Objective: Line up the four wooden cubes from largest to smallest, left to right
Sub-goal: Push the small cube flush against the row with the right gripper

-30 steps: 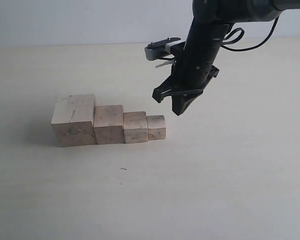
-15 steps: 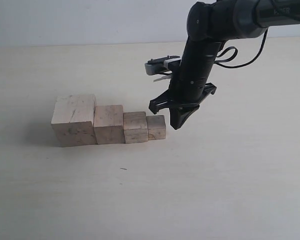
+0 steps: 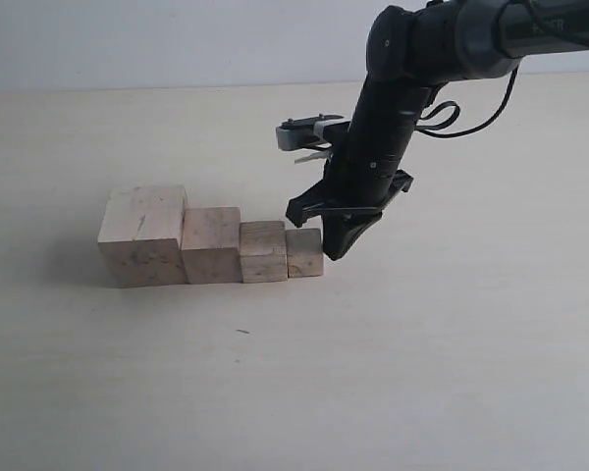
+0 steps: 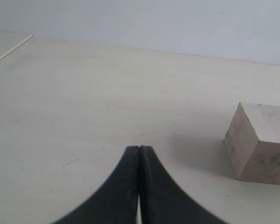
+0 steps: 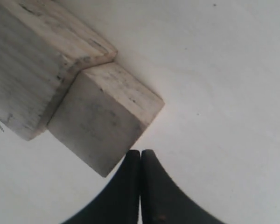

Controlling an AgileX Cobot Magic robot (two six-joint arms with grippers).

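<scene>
The four wooden cubes stand in one touching row on the table, stepping down in size from left to right: the largest cube (image 3: 142,235), the second cube (image 3: 211,245), the third cube (image 3: 263,252) and the smallest cube (image 3: 304,252). My right gripper (image 3: 336,251) is shut and empty, with its tips low against the right side of the smallest cube (image 5: 100,128); the third cube (image 5: 37,60) lies beyond it. In the left wrist view my left gripper (image 4: 139,148) is shut and empty above bare table, apart from the largest cube (image 4: 261,142). It is out of the exterior view.
The pale table (image 3: 422,373) stretches on all sides of the row. A thin white strip (image 4: 11,50) lies far off on the table in the left wrist view. The right arm (image 3: 402,88) reaches in from the upper right with a loose cable.
My right gripper has come down and to the left, from above the table to the right face of the smallest cube. The row has shifted slightly left.
</scene>
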